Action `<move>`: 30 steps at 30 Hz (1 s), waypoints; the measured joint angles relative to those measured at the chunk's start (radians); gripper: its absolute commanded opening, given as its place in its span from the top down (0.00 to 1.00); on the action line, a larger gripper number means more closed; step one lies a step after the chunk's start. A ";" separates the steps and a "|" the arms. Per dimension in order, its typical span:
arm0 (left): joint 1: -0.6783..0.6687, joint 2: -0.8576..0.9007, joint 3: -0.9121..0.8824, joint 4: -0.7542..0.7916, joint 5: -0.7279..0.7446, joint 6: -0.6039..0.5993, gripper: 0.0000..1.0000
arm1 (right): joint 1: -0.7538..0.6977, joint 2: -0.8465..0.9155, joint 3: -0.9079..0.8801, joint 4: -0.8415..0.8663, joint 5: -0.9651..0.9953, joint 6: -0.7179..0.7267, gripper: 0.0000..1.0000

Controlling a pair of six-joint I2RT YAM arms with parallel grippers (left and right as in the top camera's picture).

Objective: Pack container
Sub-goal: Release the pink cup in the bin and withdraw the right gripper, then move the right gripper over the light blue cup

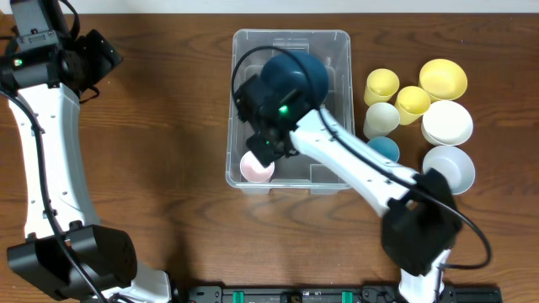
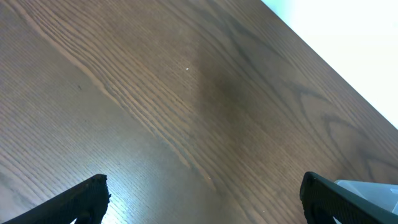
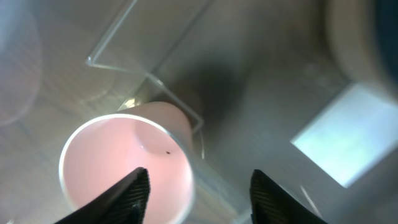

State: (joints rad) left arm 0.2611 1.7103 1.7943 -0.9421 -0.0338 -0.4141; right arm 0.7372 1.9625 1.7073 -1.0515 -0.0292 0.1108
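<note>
R arm runs diagonally from the near-right table (image 1: 168, 126) edge into the container (image 1: 337, 40), wrist pitched down inside it. The right gripper (image 1: 263, 150) hangs over the near-left corner, fingers spread, nothing pinched. In the wrist view one finger (image 3: 134, 186) is over the mouth of a pink cup (image 3: 124, 163) and the other is outside it, so the cup's rim sits btwn them; can't tell if they touch. Container sits mid-table w/ a dark blue bowl (image 1: 299, 71) at its far end. L arm stretches along the left side, left gripper (image 1: 103, 57) wide apart over bare wood, well apart from the container.
</note>
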 measured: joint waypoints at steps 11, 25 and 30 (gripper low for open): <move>0.000 0.000 0.000 0.000 0.000 0.000 0.02 | -0.267 -0.303 0.056 -0.122 0.056 0.032 0.37; 0.000 0.000 0.000 0.000 0.000 0.000 0.02 | -0.776 -0.232 0.058 -0.162 0.101 0.093 0.37; 0.000 0.000 0.000 0.000 0.000 0.000 0.02 | -0.836 -0.153 0.058 -0.156 0.101 0.095 0.39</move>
State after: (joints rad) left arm 0.2611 1.7103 1.7943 -0.9421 -0.0338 -0.4141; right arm -0.0986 1.8099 1.7657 -1.2072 0.0715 0.2058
